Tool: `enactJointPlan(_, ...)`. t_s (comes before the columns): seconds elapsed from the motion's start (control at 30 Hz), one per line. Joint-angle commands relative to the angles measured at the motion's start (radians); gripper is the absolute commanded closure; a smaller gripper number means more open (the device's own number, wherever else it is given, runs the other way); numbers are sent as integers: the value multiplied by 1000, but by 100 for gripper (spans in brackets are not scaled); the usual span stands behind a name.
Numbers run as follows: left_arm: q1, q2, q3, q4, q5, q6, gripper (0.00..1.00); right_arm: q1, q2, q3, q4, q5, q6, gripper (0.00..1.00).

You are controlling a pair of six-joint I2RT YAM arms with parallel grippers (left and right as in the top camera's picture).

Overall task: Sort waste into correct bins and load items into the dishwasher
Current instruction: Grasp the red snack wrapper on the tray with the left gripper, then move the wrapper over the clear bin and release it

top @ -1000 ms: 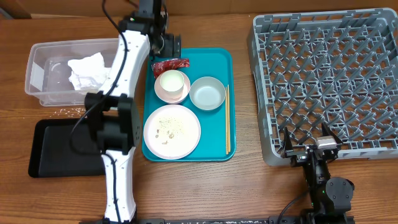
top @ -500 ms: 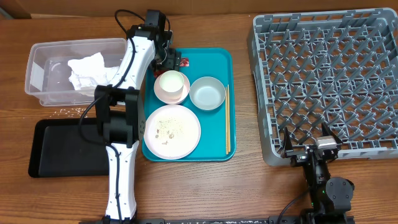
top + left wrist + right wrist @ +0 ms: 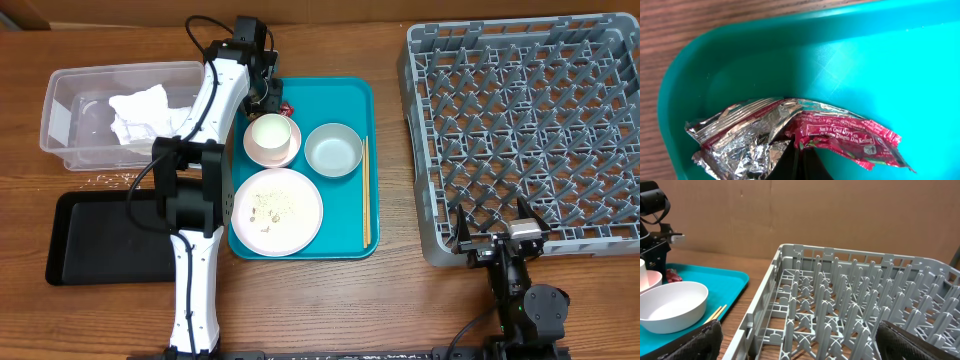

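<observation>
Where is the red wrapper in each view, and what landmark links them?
Overhead: red wrapper at the teal tray's top-left corner, partly under the left gripper.
Left wrist: lower centre, crumpled in the tray's corner.
Right wrist: far left, a small red scrap.
Shared landmark: the teal tray.

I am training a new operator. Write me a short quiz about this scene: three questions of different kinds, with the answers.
1. True or false: the chopsticks lie on the teal tray.
2. Fill in: the crumpled napkin lies in the clear ___.
3. The left gripper is shut on: A) the chopsticks B) the red wrapper C) the napkin.
Key: 1 true; 2 tub; 3 B.
</observation>
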Motion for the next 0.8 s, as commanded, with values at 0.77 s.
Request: enactJointPlan(0.77, 229, -316, 272, -306, -353, -649, 96, -3, -8, -10, 6, 6, 0, 0)
